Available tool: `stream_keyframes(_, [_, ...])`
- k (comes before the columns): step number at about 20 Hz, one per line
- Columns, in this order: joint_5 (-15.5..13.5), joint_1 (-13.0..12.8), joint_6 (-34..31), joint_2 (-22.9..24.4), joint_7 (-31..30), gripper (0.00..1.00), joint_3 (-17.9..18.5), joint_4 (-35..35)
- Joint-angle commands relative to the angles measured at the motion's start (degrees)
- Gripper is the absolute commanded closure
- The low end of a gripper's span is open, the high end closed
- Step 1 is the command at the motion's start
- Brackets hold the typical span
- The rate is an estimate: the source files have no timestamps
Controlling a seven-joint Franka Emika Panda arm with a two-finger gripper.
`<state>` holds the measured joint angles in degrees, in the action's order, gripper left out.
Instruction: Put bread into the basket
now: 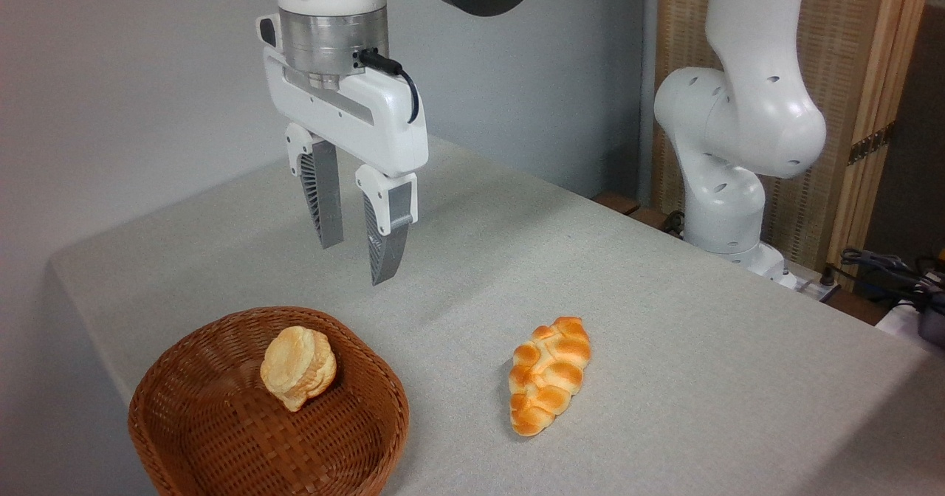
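From my remote station I see the gripper (pixel 356 263) hanging in the air above the table (pixel 664 348), its two grey fingers (pixel 325 193) pointing down with a clear gap between them and nothing held. It sits over the far edge of the basket (pixel 184 422), well above it. The bread (pixel 550 374) lies flat on the grey cloth to the right of the basket, apart from it and untouched, its long axis running roughly toward the camera (slightly tilted). Inside the basket a pale round bun (pixel 297 367) leans against the far inner wall. A second white robot arm stands at the table's far right edge.
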<state>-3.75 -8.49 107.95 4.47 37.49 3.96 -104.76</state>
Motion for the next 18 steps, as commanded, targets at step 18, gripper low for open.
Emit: stream_keyframes(18, [-0.73,-0.3,-1.25,-0.96,-0.4,0.0,-0.27,1.14])
